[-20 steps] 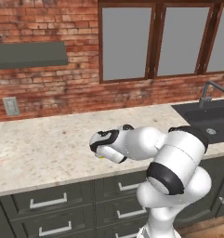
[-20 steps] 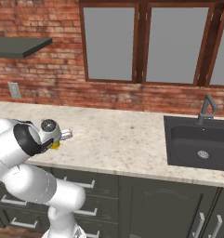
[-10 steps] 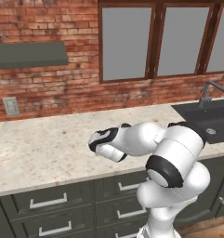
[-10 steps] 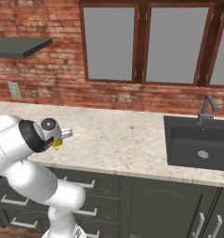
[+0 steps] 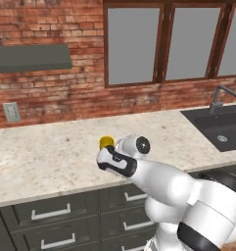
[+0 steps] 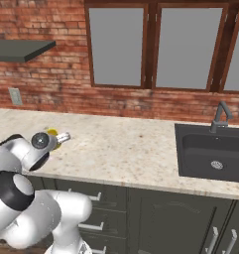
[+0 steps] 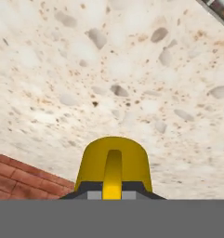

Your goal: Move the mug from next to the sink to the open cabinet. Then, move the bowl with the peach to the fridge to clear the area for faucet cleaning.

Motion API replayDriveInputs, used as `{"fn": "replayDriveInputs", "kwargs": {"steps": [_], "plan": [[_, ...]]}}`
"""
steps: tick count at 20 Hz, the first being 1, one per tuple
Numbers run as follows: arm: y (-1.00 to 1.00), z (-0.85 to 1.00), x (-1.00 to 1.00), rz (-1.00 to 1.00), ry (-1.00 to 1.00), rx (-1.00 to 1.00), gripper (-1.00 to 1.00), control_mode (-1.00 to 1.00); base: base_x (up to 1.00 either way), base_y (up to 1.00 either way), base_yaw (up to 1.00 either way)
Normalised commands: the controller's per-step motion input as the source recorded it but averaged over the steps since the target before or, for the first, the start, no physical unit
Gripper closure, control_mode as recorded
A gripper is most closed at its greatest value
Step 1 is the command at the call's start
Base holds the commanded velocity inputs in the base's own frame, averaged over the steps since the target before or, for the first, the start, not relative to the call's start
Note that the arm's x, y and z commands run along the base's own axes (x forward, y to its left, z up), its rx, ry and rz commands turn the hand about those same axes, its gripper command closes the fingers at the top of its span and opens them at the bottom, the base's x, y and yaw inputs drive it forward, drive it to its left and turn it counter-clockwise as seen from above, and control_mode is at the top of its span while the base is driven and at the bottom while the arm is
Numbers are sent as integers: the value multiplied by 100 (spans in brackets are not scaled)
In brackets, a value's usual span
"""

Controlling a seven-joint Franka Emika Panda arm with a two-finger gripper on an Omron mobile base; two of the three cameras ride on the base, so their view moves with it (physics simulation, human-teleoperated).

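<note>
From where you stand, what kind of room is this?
Most likely a kitchen: a speckled stone counter over dark drawers, a black sink with a faucet, and a brick wall with windows.

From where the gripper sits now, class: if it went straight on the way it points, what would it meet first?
The gripper is shut on the yellow mug. Beyond the mug, the hand view shows the speckled counter, so it would probably meet the countertop first, though depth is unclear.

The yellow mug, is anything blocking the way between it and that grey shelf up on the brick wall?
Nothing visible does. The gripper is shut on the mug, held above the speckled counter. The grey shelf hangs up and to the left against the brick wall, with open air between them.
</note>
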Motion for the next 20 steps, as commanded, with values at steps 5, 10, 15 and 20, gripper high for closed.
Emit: {"fn": "replayDriveInputs", "kwargs": {"steps": [5,10,15,20], "plan": [[13,100,-36,0,-16,0,100,-100,0,0,0],[21,100,-32,0,-3,-2,100,-100,0,0,0],[27,100,-29,0,2,0,100,-100,0,0,0],[33,100,-43,0,15,-1,100,-100,0,0,0]]}}
